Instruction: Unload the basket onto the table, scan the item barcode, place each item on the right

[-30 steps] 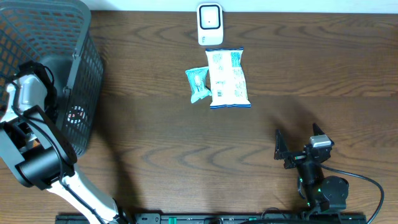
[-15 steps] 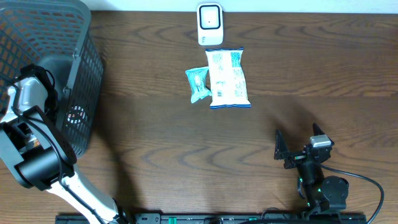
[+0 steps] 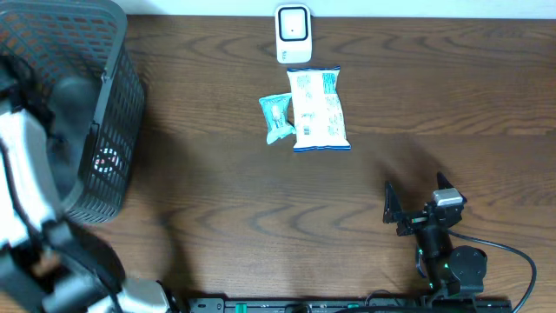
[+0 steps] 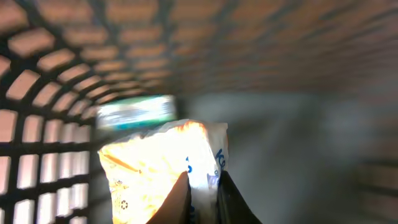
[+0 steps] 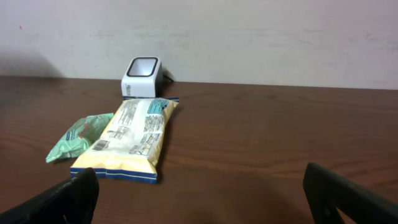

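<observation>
Yellow packet point(image 4: 155, 168): centre of left wrist view, inside basket point(image 4: 37, 124); likely light, crinkly, slippery.
Left gripper point(image 4: 202, 186): pinching packet's edge, probably the best hold.
Right gripper point(image 5: 202, 193): jaws spread, empty.

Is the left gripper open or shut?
Shut: the left gripper pinches the edge of a yellow packet inside the basket, in the left wrist view.

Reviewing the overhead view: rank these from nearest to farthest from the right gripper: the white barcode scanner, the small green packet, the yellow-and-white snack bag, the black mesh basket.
Measured from the right gripper:
1. Yellow-and-white snack bag, mid-table, ahead and to its left.
2. Small green packet, just left of the bag.
3. White barcode scanner, at the table's far edge.
4. Black mesh basket, far left.
</observation>
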